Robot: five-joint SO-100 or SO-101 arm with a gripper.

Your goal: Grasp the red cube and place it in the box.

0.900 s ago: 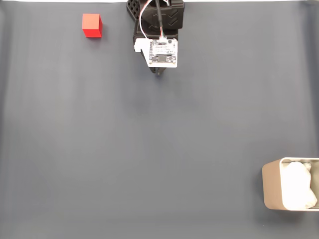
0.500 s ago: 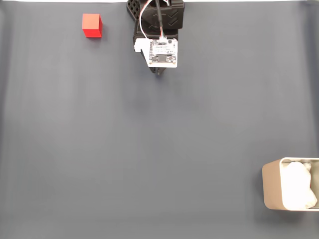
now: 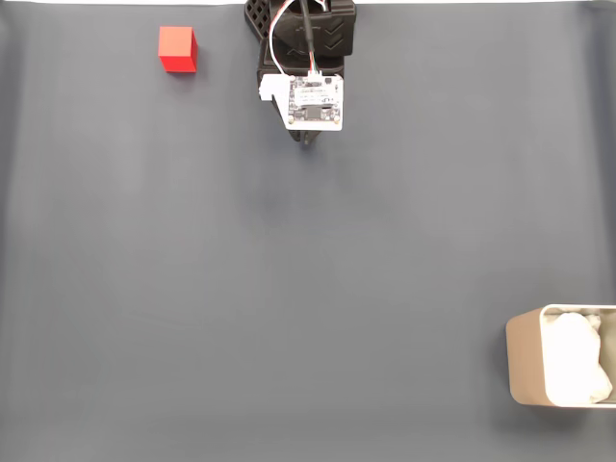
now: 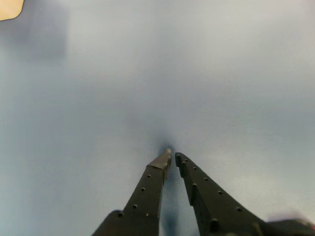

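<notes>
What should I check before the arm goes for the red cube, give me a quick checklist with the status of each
1. Red cube free to grab: ok, it sits alone on the dark mat, top left in the fixed view.
2. Gripper empty: ok, nothing between the fingers in the wrist view.
3. Gripper open wide enough for the cube: not ok, the fingertips are nearly together.
4. Gripper lined up with the cube: not ok, the arm is at the top centre, to the right of the cube.
5. Box ready: cannot tell, it lies at the bottom right edge with something white inside it.
</notes>
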